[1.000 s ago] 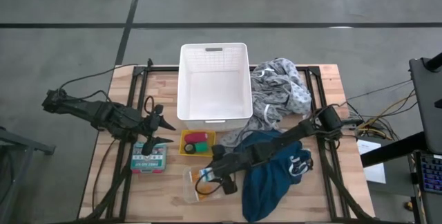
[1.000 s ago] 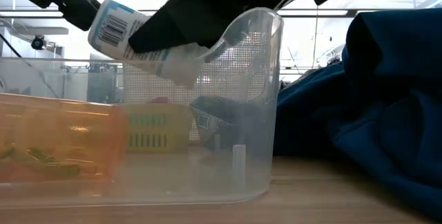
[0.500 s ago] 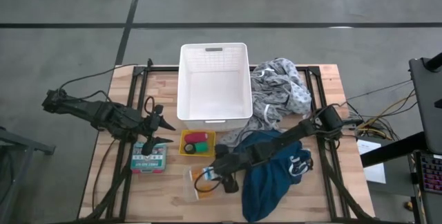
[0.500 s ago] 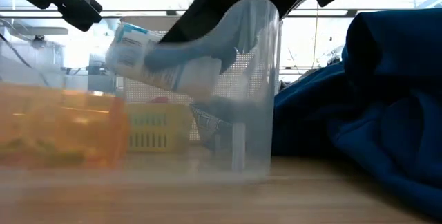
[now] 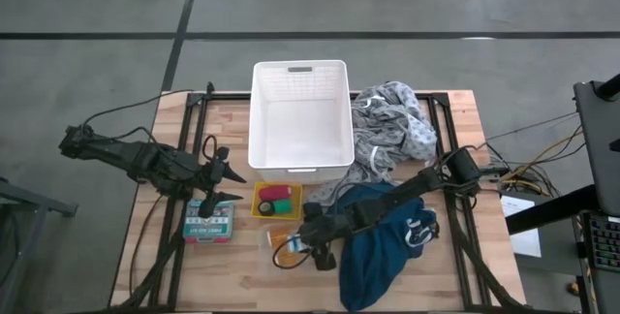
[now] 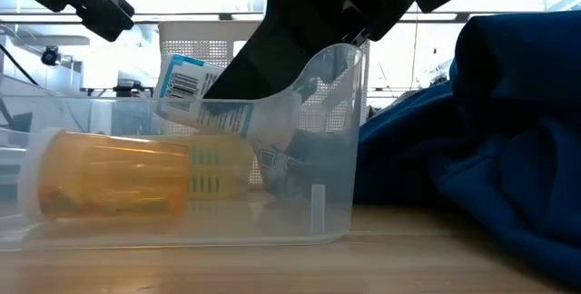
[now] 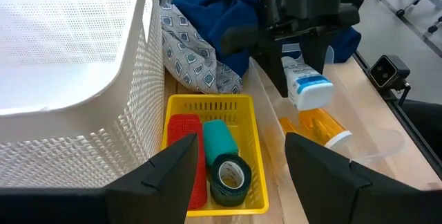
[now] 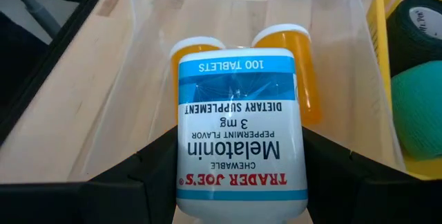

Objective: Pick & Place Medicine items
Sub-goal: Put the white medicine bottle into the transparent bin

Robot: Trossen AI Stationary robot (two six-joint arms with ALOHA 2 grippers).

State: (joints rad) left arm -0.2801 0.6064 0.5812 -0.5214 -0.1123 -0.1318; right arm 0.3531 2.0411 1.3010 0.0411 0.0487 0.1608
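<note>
My right gripper [image 5: 308, 246] is shut on a white labelled bottle [image 8: 238, 134] and holds it inside a clear plastic tray [image 8: 124, 79] near the table's front edge. Two orange pill bottles [image 8: 197, 48] [image 8: 293, 61] lie on their sides in that tray, under the white bottle. My left gripper [image 5: 231, 185] hangs open above the table, left of a small yellow basket [image 7: 259, 148]. In the basket lie a pink-red cylinder [image 7: 181, 137], a teal roll [image 7: 219, 137] and a dark green roll [image 7: 230, 177]. My right gripper pinches the white bottle by its two opposite sides [image 8: 181, 182], one finger [image 8: 135, 175] on each side. The fingers slant down from the table's right and lie along the bottle. The bottle is tilted, its free end [image 6: 182, 81] above an orange bottle [image 6: 109, 176]; whether they touch I cannot tell.
A large white mesh basket [image 5: 300, 115] stands at the back middle. A grey patterned cloth [image 5: 392, 125] lies to its right, and a teal-blue cloth [image 5: 383, 241] lies under my right arm. A small box [image 5: 208, 222] lies below my left gripper.
My right gripper has tipped and rolled a little, and the white bottle has sunk from above the tray's rim down between its walls, over the orange bottles. The tray and the orange bottle in it have shifted slightly. The left arm has kept still.
</note>
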